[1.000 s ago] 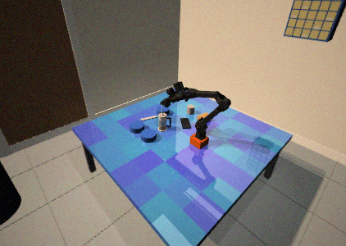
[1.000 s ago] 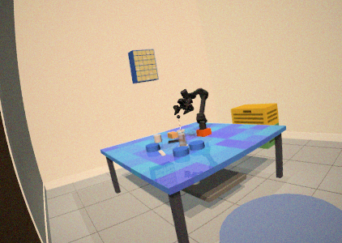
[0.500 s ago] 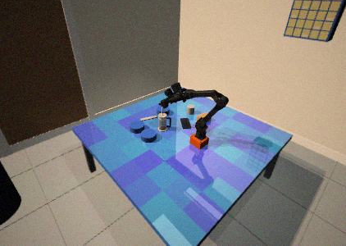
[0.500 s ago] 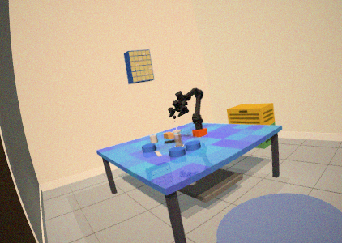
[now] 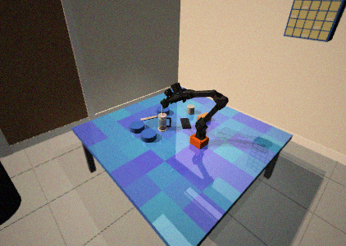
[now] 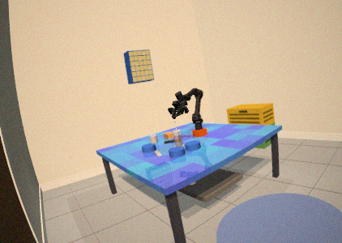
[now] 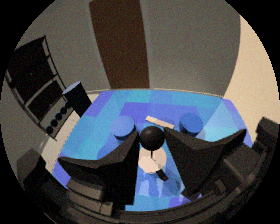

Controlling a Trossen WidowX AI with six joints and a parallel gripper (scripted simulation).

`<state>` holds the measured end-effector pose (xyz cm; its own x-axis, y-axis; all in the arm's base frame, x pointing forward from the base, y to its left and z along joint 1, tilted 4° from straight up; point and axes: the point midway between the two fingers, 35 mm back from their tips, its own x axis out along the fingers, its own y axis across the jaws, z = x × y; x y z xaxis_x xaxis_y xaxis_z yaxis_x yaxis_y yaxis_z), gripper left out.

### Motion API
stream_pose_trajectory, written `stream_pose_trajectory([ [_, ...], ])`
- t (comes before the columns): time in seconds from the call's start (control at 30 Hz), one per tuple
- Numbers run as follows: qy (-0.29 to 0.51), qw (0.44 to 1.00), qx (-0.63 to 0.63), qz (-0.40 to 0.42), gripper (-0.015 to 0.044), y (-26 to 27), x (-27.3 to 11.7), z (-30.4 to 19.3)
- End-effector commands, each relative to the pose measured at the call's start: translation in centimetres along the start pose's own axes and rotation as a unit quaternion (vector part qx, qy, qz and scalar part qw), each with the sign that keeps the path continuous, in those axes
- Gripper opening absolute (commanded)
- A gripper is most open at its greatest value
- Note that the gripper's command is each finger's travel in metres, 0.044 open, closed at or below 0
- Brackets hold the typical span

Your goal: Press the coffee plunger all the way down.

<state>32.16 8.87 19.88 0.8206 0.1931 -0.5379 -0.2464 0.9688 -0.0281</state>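
1. The top cam sat high and well back from the table (image 5: 164,198), looking down at an angle toward a room corner, with a dark door on the left and a gridded wall panel (image 5: 316,7) on the right.
2. The exterior cam sat low and even farther off, on an adjacent side of the table (image 6: 227,157), facing the wall that carried the same panel (image 6: 138,66); a ceiling light showed up top.
3. The wrist cam was a close fisheye on the arm, peering down between the pincer (image 7: 151,153) fingers toward the dark door.
4. All three caught the blue patchwork table; the top and wrist cams shared the door.
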Motion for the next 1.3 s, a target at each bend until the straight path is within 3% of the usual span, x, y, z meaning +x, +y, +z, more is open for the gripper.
stream_pose_trajectory([
  [0.0, 0.0, 1.0, -0.001, 0.0, 0.012, 0.0, 0.0, -0.1],
  [1.27, 0.0, 1.0, -0.001, 0.0, 0.012, 0.0, 3.6, -4.3],
])
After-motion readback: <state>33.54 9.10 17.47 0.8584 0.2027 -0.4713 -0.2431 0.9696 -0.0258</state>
